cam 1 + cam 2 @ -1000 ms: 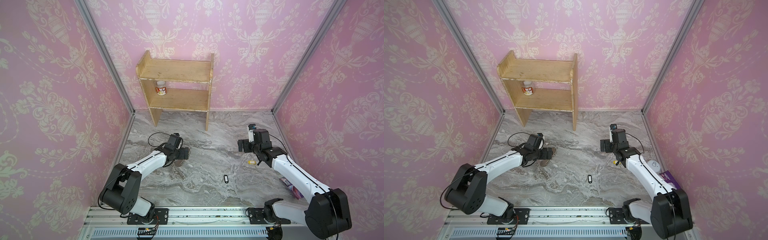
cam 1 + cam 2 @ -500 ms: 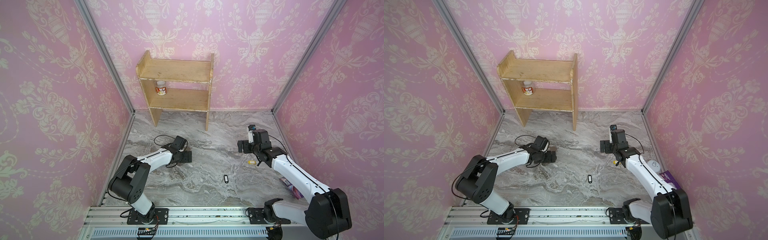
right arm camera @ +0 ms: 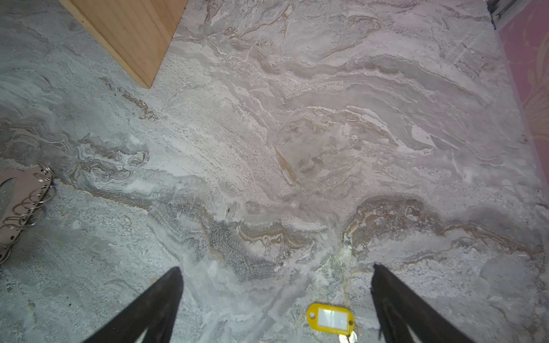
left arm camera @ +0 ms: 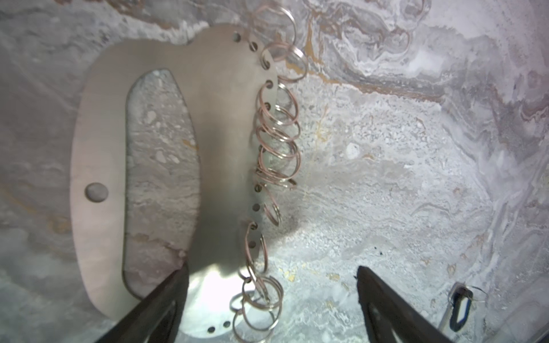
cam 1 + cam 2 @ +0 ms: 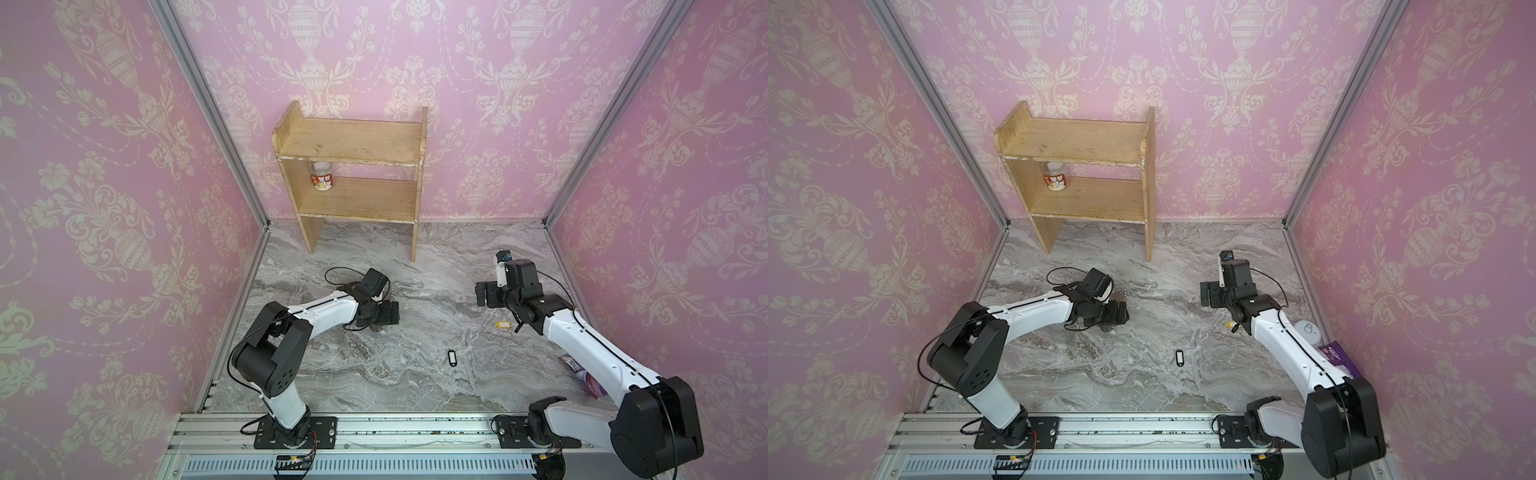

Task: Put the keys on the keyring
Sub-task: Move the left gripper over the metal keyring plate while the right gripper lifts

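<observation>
- In both top views, two arms reach over a grey marbled counter. The left gripper hangs low over the keyring, which is mostly hidden beneath it. The right gripper hovers wide apart and holds nothing. Two keys lie loose: one yellow key beside the right arm, and one black key nearer the front.
- Left wrist view: the left gripper is wide and empty, one jaw above the plate, the other above bare counter. There is one keyring. Its split rings overlap too much to count. The gripper would probably do best to close on the flat plate, not the loose rings, so nothing slips.
- Right wrist view: the yellow key lies untouched between the jaws of the right gripper.
</observation>
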`<state>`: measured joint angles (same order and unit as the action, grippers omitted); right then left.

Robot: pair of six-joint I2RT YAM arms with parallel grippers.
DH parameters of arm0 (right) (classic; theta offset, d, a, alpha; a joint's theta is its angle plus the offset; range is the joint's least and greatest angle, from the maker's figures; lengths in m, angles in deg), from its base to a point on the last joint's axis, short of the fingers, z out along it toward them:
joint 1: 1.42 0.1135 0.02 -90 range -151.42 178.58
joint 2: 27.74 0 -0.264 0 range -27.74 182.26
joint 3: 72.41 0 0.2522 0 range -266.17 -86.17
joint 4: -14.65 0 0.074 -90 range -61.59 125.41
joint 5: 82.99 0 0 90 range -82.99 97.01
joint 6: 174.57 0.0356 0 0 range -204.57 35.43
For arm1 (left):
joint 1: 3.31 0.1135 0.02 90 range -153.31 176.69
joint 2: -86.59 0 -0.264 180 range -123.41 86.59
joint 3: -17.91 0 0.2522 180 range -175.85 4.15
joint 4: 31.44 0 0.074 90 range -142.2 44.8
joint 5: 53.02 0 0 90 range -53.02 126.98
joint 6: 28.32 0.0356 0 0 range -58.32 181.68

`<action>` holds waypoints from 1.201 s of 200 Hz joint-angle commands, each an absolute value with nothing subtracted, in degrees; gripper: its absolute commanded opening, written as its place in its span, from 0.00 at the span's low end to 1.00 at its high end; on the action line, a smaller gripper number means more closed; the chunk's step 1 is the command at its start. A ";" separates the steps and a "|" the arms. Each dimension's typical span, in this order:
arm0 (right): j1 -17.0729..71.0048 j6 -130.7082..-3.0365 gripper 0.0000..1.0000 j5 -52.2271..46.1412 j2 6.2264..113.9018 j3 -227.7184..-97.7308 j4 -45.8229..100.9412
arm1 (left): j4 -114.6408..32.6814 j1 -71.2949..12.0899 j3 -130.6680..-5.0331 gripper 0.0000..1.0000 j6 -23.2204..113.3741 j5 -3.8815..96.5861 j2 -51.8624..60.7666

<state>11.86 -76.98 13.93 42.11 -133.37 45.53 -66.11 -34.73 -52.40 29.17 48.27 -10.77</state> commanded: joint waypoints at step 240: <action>12.94 -75.34 1.00 12.57 41.11 -134.86 46.95 | -77.20 -39.26 -61.14 0.88 27.22 52.97 -16.51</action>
<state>12.30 -76.78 14.10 41.71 -134.73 47.20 -74.67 -38.38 -61.08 28.84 51.75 -17.43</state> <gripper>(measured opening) 0.998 0.885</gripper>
